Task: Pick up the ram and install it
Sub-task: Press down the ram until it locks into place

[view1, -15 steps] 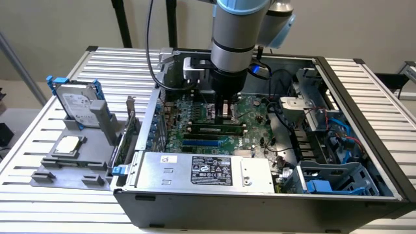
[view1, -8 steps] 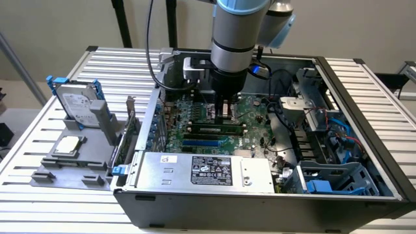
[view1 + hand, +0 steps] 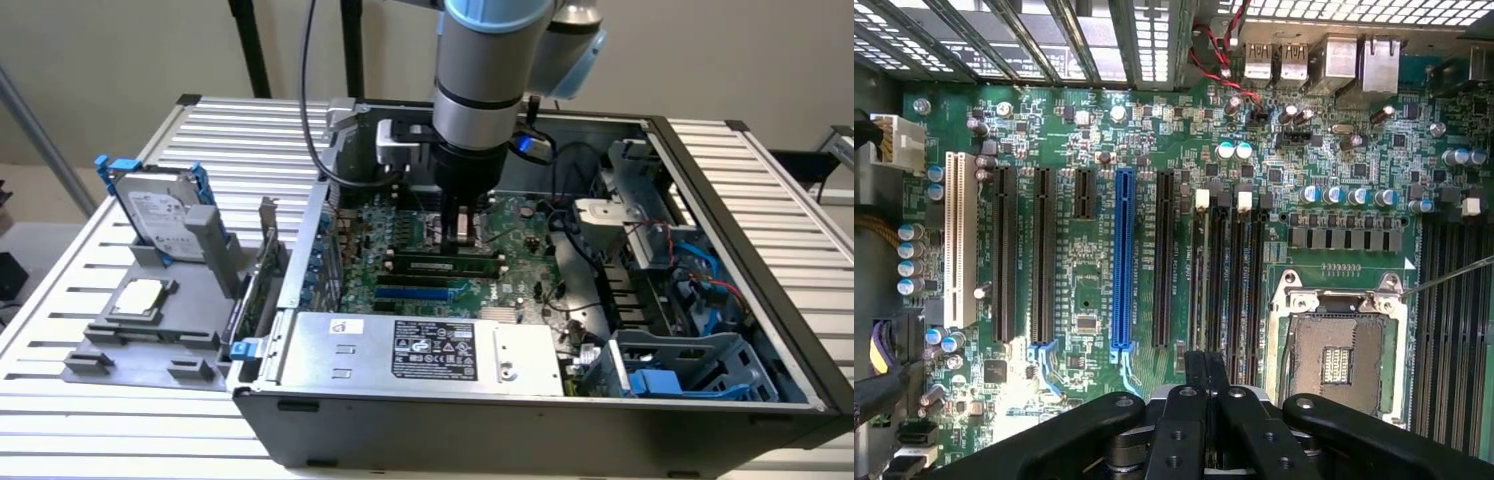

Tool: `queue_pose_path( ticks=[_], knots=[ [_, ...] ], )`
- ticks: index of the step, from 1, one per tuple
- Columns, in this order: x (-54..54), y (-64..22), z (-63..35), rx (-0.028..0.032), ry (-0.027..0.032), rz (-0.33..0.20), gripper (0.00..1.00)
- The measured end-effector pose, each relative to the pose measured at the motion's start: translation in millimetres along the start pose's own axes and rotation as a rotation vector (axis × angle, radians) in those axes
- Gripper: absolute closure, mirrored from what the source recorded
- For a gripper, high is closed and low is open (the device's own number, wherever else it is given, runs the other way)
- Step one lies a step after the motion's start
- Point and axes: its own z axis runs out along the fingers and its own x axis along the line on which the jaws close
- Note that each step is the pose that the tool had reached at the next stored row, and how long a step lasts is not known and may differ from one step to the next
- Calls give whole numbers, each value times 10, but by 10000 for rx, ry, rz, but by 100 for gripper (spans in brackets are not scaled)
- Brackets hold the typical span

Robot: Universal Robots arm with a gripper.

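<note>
The ram (image 3: pixel 441 266), a narrow green stick with black chips, lies along a memory slot on the motherboard (image 3: pixel 400 225) inside the open computer case. My gripper (image 3: pixel 461 235) hangs straight down just behind the ram, fingers shut with nothing between them. Whether the tips touch the stick I cannot tell. In the wrist view the shut gripper (image 3: pixel 1205 365) sits over the near end of the black memory slots (image 3: pixel 1229 270) with white latches.
A grey power supply (image 3: pixel 427 350) fills the case's front. A grey holder (image 3: pixel 134 340) on the exterior view's left carries a hard drive (image 3: pixel 160 210), a silver processor chip (image 3: pixel 140 298) and an upright expansion card (image 3: pixel 254 290). An empty processor socket (image 3: pixel 1334 350) lies beside the slots.
</note>
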Motion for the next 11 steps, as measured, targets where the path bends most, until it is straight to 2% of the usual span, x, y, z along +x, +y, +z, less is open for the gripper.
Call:
queue_pose_path(
  ticks=[7,11],
  knots=[
    [4,-2,123,30,8,1,89],
    [6,-2,185,68,16,1,89]
  ],
)
